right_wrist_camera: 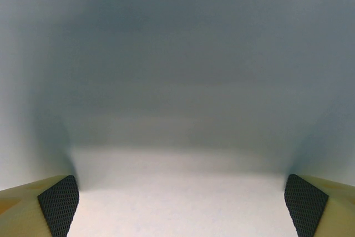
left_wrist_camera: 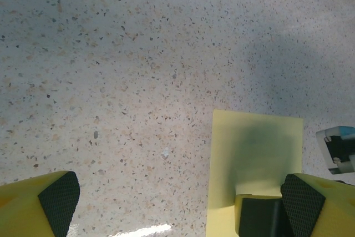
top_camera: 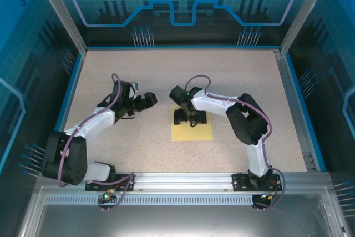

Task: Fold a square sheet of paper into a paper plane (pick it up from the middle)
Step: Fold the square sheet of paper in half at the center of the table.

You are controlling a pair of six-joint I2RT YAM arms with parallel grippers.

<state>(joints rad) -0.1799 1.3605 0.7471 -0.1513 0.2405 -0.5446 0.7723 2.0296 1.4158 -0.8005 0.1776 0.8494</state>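
**Two open hands, one flat yellow sheet**

Two hands stand wide open, and neither has hold of anything.

The right hand point(top_camera: 191, 119) hangs over the far half of the square sheet of paper point(top_camera: 192, 132). It points down, with its jaws spread across much of the sheet's width. In its own wrist view, its two black-padded fingertips point(right_wrist_camera: 57, 203) sit in the lower corners with nothing between them. A pale, blurred surface lies close in front of them. I cannot tell from that view whether this surface is the paper, or whether the tips touch it.

The left hand point(top_camera: 148, 101) is off to the left of the sheet, over bare table point(top_camera: 111, 70). It is apart from the paper and points toward the right hand. Its wrist view looks across the speckled tabletop. Its yellow fingers point(left_wrist_camera: 33, 206), tipped with black pads, frame the lower corners, and the gap between them is free. In that same view the sheet shows right of centre. A dark part of the right hand stands over the sheet at the picture's lower edge and throws a soft shadow across the paper.

The sheet is pale yellow, unfolded and unmarked. It lies flat on the table, roughly midway between the two arms, with its edges about square to the table's sides.
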